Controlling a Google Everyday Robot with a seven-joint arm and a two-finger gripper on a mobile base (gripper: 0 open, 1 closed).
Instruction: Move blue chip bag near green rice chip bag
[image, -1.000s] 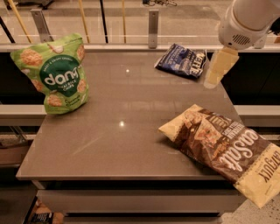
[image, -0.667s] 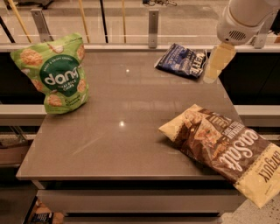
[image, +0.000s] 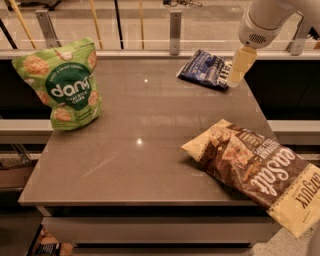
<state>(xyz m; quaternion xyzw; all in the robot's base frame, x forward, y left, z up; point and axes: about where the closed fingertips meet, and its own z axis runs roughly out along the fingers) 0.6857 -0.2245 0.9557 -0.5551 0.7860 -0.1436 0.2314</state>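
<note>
A: Nearest thing?
B: Brown-and-cream chip bag (image: 252, 175), lower right, lying flat, one end hanging past the edge of the grey table (image: 135, 165). Not a task item, leave it.
A: Task things?
B: Green rice chip bag (image: 62, 82) stands upright at the left, near the table's left edge. Blue chip bag (image: 204, 67) lies flat at upper right, by the far edge. They're well apart, with bare tabletop between.
A: Gripper?
B: Gripper (image: 236, 77) is upper right, hanging down at the blue bag's right end. Touching or just beside, can't tell. Spread or pinched together, can't tell either.
A: Step?
B: Looks like the approach for the grasp; the bag is not yet lifted.
A: How to do it well?
B: The bag's flat and crinkly, so pinch a raised fold or the end seam, not the flat face. Lift clear of the table and carry left along the far side, away from the brown bag. Set it down just beside the green bag without bumping it; that one probably tips easily.
</note>
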